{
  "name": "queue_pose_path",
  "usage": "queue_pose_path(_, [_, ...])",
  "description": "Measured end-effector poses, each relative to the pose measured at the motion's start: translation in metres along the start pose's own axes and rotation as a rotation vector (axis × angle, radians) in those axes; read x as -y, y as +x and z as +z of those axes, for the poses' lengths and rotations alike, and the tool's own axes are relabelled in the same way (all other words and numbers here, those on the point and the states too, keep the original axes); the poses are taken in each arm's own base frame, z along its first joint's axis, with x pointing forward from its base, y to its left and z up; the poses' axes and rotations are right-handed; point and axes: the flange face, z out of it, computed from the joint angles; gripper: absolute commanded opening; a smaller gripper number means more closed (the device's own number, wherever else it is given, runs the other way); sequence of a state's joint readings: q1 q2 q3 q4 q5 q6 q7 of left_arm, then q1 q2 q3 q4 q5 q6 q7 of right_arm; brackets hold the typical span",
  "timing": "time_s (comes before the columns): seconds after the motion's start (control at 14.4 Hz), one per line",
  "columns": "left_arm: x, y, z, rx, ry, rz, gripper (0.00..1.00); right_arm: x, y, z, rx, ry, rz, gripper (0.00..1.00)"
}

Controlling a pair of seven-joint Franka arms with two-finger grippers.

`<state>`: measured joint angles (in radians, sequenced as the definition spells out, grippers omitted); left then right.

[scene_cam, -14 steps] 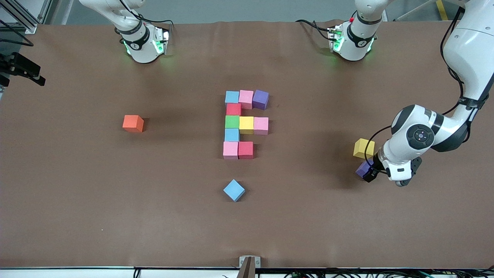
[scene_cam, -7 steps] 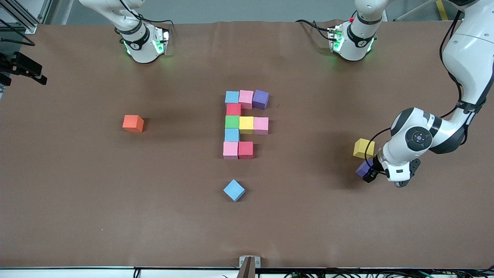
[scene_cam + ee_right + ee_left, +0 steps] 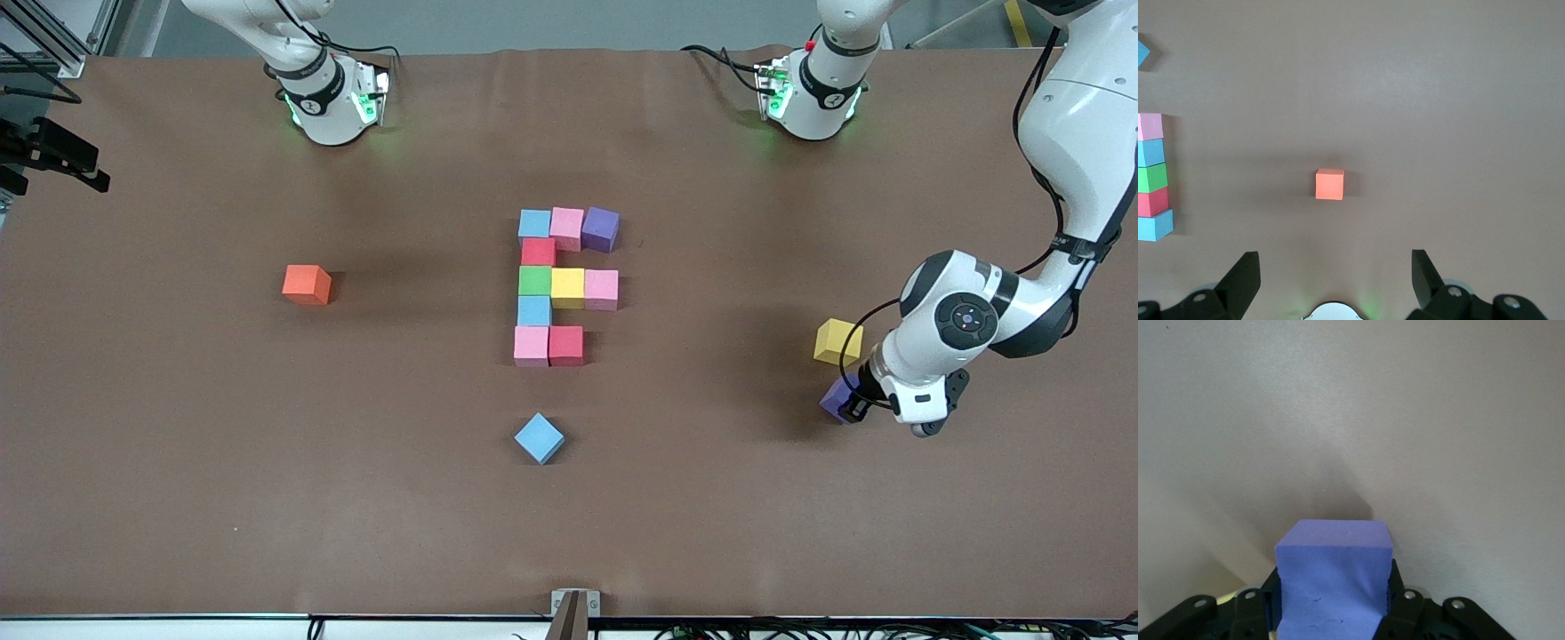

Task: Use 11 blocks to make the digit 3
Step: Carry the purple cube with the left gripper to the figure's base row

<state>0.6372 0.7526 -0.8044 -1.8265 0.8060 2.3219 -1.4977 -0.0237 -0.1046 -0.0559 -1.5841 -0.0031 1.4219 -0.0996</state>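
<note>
The partial digit 3 (image 3: 551, 283) lies mid-table: blue (image 3: 534, 223), pink (image 3: 566, 225) and purple (image 3: 600, 228) in one row, then red (image 3: 538, 252), a green (image 3: 534, 281), yellow (image 3: 567, 284), pink (image 3: 601, 288) row, blue (image 3: 534, 310), then pink (image 3: 531, 345) and red (image 3: 565, 344). My left gripper (image 3: 849, 402) is shut on a loose purple block (image 3: 837, 397), low at the table toward the left arm's end; the block fills the space between the fingers in the left wrist view (image 3: 1335, 573). My right gripper (image 3: 1335, 257) is open and empty, high above the orange cube (image 3: 1330, 184).
A loose yellow block (image 3: 837, 341) sits beside the held purple one, slightly farther from the front camera. A loose blue block (image 3: 539, 437) lies nearer the front camera than the figure. The orange cube (image 3: 307, 284) stands alone toward the right arm's end.
My left gripper has sunk slightly lower around the purple block. The blocks of the figure and the right arm have not moved.
</note>
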Motion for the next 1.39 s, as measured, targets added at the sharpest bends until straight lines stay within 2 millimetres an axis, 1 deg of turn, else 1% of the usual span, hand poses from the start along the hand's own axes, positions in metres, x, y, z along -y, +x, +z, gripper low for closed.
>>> queue_pose_path(0.14, [-0.015, -0.016, -0.006, -0.005, -0.009, -0.07, 0.2, 0.001, 0.0, 0.0, 0.0, 0.006, 0.029, 1.0])
queue_pose_path(0.35, [-0.042, -0.061, -0.016, 0.004, -0.024, -0.233, 0.2, 0.004, 0.0, 0.0, -0.002, 0.02, 0.04, 1.0])
queue_pose_path(0.49, [-0.057, -0.091, -0.024, 0.018, -0.032, -0.353, 0.2, 0.004, 0.0, 0.0, -0.002, 0.023, 0.041, 1.0])
queue_pose_path(0.62, [-0.071, -0.128, -0.029, 0.03, -0.036, -0.467, 0.2, 0.004, 0.0, 0.0, -0.003, 0.023, 0.037, 1.0])
queue_pose_path(0.69, [-0.079, -0.15, -0.031, 0.035, -0.038, -0.51, 0.2, 0.004, 0.0, 0.0, -0.004, 0.023, 0.033, 1.0])
queue_pose_path(0.9, [-0.1, -0.22, -0.037, 0.044, -0.047, -0.578, 0.2, 0.004, 0.0, -0.001, -0.005, 0.023, 0.029, 1.0])
queue_pose_path(0.97, [-0.107, -0.239, -0.039, 0.046, -0.049, -0.595, 0.2, 0.004, 0.0, -0.001, -0.005, 0.023, 0.029, 1.0])
queue_pose_path(1.11, [-0.121, -0.274, -0.039, 0.06, -0.038, -0.62, 0.2, 0.004, 0.0, -0.001, -0.005, 0.023, 0.028, 1.0])
queue_pose_path(1.39, [-0.143, -0.334, -0.028, 0.06, -0.003, -0.63, 0.2, 0.005, 0.0, -0.001, -0.002, 0.023, 0.026, 1.0])
